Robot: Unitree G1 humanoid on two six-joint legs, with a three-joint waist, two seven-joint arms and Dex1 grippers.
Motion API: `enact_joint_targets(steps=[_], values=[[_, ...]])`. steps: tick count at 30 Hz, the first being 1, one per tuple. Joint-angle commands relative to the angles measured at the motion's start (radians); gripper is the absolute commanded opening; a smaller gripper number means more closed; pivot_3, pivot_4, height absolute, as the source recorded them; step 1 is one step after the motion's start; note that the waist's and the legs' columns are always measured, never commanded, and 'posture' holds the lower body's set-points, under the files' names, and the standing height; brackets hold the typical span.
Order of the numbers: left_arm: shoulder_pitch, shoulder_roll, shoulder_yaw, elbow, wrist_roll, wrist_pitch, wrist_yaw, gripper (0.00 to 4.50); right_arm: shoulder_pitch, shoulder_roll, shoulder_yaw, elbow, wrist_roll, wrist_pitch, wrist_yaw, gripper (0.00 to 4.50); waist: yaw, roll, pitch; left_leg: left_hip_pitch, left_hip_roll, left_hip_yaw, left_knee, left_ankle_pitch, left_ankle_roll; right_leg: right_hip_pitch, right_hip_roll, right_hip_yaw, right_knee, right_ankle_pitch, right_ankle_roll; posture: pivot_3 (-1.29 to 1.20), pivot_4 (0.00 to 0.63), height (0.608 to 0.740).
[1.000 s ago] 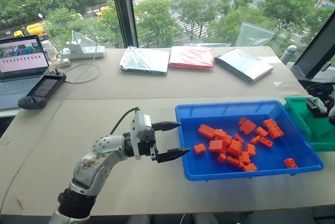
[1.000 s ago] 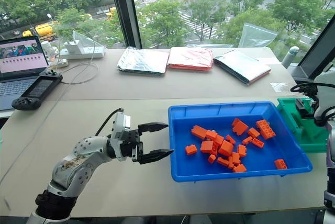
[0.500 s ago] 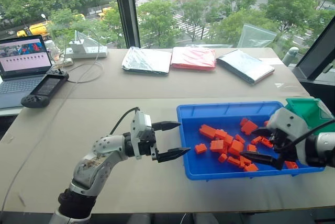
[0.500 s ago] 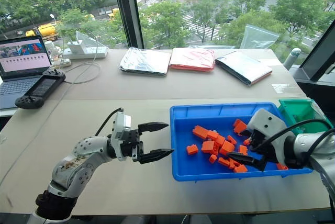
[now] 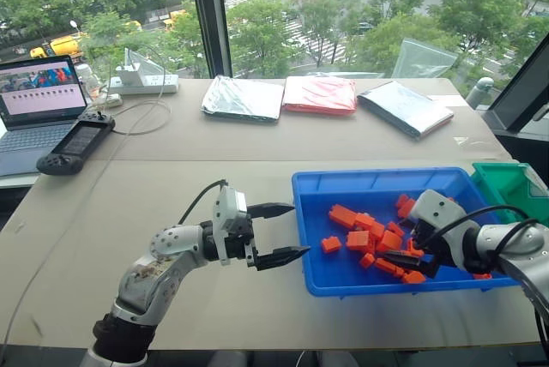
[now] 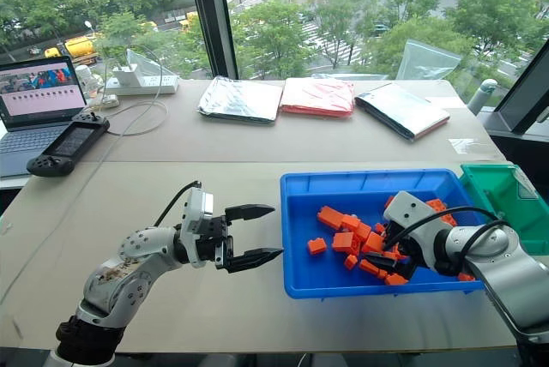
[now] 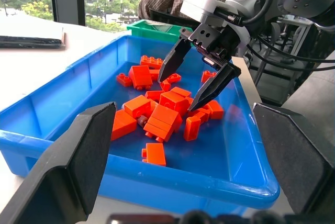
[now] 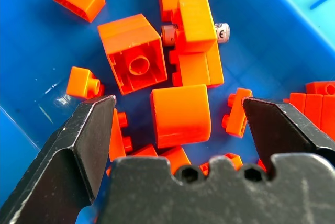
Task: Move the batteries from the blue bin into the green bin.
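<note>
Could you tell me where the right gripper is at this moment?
In the left eye view the right gripper hangs open over the orange bricks in the blue bin, toward its right.

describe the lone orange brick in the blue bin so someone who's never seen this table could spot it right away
Find the blue bin on the table's right side. Most orange bricks are heaped mid-bin; the lone brick is small, sitting apart on bare blue floor at the heap's left, nearest the left pincer.

**Bright daylight, sharp frames**

Daylight floods in through the tall glass windows (image 5: 326,7) beyond the pale beige counter (image 5: 171,178). Shadows are soft. The shallow bright-blue plastic tray (image 7: 63,93) shows mild sheen; the black fingers (image 8: 78,145) nearest the wrist cameras blur slightly.
</note>
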State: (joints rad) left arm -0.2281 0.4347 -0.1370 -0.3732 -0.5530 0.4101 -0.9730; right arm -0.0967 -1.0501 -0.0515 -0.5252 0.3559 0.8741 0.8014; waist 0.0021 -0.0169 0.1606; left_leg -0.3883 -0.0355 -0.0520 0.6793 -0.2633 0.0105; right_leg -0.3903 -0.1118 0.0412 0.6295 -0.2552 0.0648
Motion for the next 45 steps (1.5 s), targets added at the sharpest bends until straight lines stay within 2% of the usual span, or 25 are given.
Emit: enact_joint_targets(steps=[1,2,5,12,16,19,25,29,38,40,41,45], values=[[-0.002,0.002,0.007,-0.03,-0.008,-0.025,-0.001,4.5,-0.03,0.029,0.018,0.012,-0.016,-0.008,-0.024,4.48,0.0,0.0,0.0,0.0,0.0,0.0,0.0,0.0,0.0,0.0,0.0,0.0,0.0,0.0,0.0,0.0,0.15,0.74],[-0.003,0.001,0.007,-0.03,-0.008,-0.024,0.0,4.5,-0.033,0.033,0.022,0.016,-0.018,-0.007,-0.026,4.48,0.0,0.0,0.0,0.0,0.0,0.0,0.0,0.0,0.0,0.0,0.0,0.0,0.0,0.0,0.0,0.0,0.15,0.74],[-0.004,0.001,0.006,-0.03,-0.01,-0.023,-0.001,4.5,-0.022,0.027,0.034,0.023,-0.028,-0.01,-0.021,3.77,0.001,0.0,0.0,0.0,0.0,0.0,0.0,0.0,0.0,0.0,0.0,0.0,0.0,0.0,0.0,0.0,0.15,0.74],[-0.007,0.002,0.006,-0.029,-0.012,-0.021,-0.003,4.5,-0.011,0.024,0.026,0.028,-0.037,-0.009,-0.014,1.41,0.0,0.0,0.0,0.0,0.0,0.0,0.0,0.0,0.0,0.0,0.0,0.0,0.0,0.0,0.0,0.0,0.15,0.74],[-0.01,0.0,0.005,-0.033,-0.013,-0.016,0.002,4.5,-0.01,0.022,-0.012,0.02,-0.023,-0.005,-0.009,1.41,0.0,0.0,0.0,0.0,0.0,0.0,0.0,0.0,0.0,0.0,0.0,0.0,0.0,0.0,0.0,0.0,0.15,0.74],[-0.018,0.001,0.005,-0.049,-0.017,0.0,0.014,4.5,0.021,-0.009,-0.181,0.018,0.022,0.026,0.025,1.41,0.005,0.0,0.0,0.0,0.0,0.0,0.0,0.0,0.0,0.0,0.0,0.0,0.0,0.0,0.0,0.0,0.15,0.74],[-0.022,0.003,0.005,-0.046,-0.021,0.003,0.015,4.5,0.09,-0.08,-0.324,0.057,-0.014,0.045,0.025,1.41,0.007,0.0,0.0,0.0,0.0,0.0,0.0,0.0,0.0,0.0,0.0,0.0,0.0,0.0,0.0,0.0,0.15,0.74],[-0.025,0.005,0.004,-0.034,-0.021,-0.002,0.006,4.5,0.145,-0.131,-0.317,0.11,-0.087,0.04,-0.01,1.41,0.007,0.0,0.0,0.0,0.0,0.001,0.0,0.0,0.0,0.0,0.0,0.0,0.0,0.0,0.0,0.0,0.15,0.74],[-0.026,0.006,0.001,-0.03,-0.019,-0.001,-0.004,4.5,0.157,-0.116,-0.31,0.141,-0.156,0.026,-0.075,1.41,0.004,0.0,0.0,0.0,0.0,0.001,0.0,0.0,0.0,0.0,0.0,0.0,0.0,0.0,0.0,0.0,0.15,0.74],[-0.026,0.006,0.0,-0.031,-0.02,0.001,-0.003,4.5,0.158,-0.118,-0.316,0.121,-0.136,0.038,-0.049,2.41,0.004,0.0,0.0,0.0,0.0,0.001,0.0,0.0,0.0,0.0,0.0,0.0,0.0,0.0,0.0,0.0,0.15,0.74],[-0.026,0.005,-0.001,-0.032,-0.02,0.002,-0.003,4.5,0.148,-0.114,-0.317,0.112,-0.127,0.045,-0.046,2.63,0.004,0.0,0.0,0.0,0.0,0.001,0.0,0.0,0.0,0.0,0.0,0.0,0.0,0.0,0.0,0.0,0.15,0.74],[-0.025,0.005,-0.003,-0.039,-0.021,0.007,0.002,4.5,0.128,-0.122,-0.307,0.057,-0.083,0.065,0.001,4.04,0.004,0.0,0.0,0.0,0.0,0.001,0.0,0.0,0.0,0.0,0.0,0.0,0.0,0.0,0.0,0.0,0.15,0.74]])
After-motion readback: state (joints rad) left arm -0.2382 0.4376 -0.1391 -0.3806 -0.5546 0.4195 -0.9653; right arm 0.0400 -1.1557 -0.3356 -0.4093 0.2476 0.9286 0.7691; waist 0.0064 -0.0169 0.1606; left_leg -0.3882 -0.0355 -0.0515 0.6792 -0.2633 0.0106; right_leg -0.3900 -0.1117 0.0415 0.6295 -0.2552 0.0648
